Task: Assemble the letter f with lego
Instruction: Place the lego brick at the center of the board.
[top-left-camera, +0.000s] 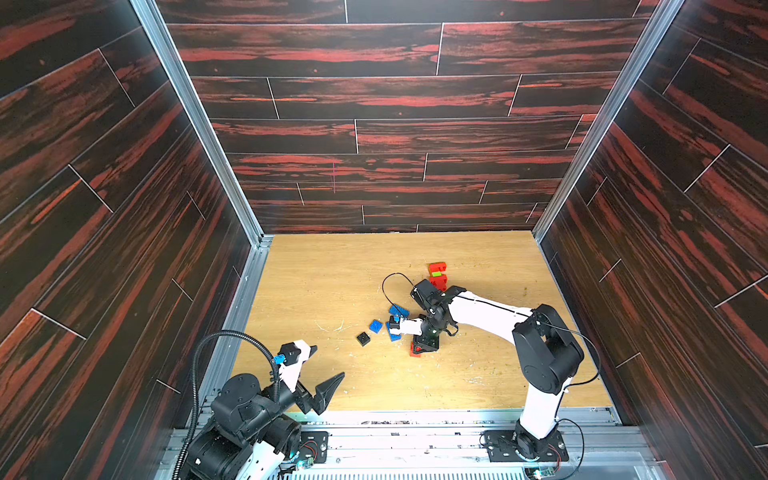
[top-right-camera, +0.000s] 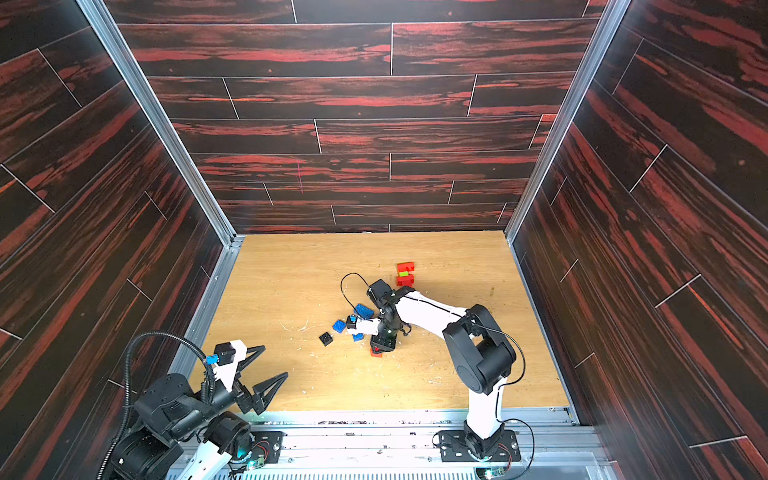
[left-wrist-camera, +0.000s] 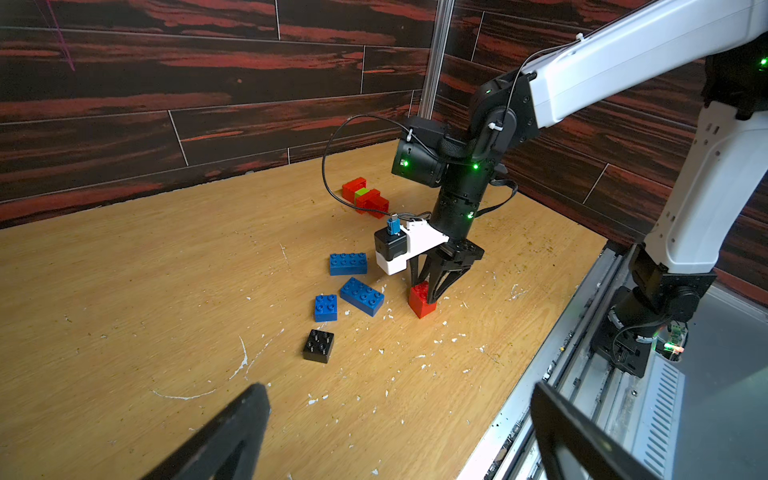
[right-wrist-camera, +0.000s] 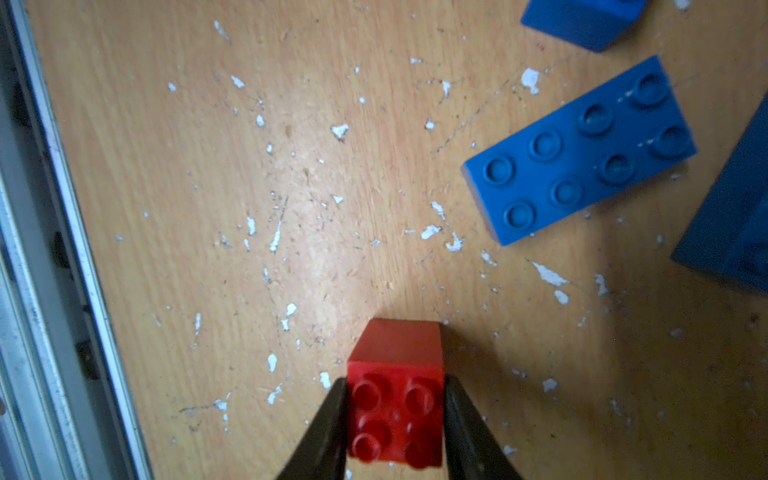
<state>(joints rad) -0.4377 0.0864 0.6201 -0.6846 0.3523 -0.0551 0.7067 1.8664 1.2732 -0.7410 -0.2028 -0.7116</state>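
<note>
The right gripper (right-wrist-camera: 395, 382) points down at a tilt. Its two black tapered fingers (right-wrist-camera: 328, 419) are closed partway onto opposite flat sides of the red square brick (right-wrist-camera: 397, 415), and both look to be in contact. This brick sits about midway between the left and right table edges, somewhat nearer the front edge. Its base seems to rest on the table (left-wrist-camera: 124, 291), though I cannot confirm full contact.

Step in hand, as I judge it: grasp this brick and carry it to the build.
- Keep the fingers square on the smooth side walls, below the studs, because glossy plastic slips under a skewed grip.
- Lift vertically before travelling; the nearest blue oblong brick (right-wrist-camera: 582, 153) lies just beside it.
- Line the studs up with the sockets, then press straight down.

Materials and shapes:
- The bricks are hard, shiny moulded plastic with round raised studs: four on the square bricks, eight on the oblong ones.
- A second blue oblong brick (left-wrist-camera: 348, 264), a blue square brick (left-wrist-camera: 326, 307) and a black square brick (left-wrist-camera: 318, 345) lie loose towards the left edge.
- The partial build (left-wrist-camera: 365, 198), red bricks around a lime green brick (left-wrist-camera: 362, 192), lies nearer the rear edge.
- The table is matt wood-grain board, scratched and flecked with white chips.

The left gripper (top-left-camera: 328, 361) hovers by the front-left corner, spread wide and empty.
</note>
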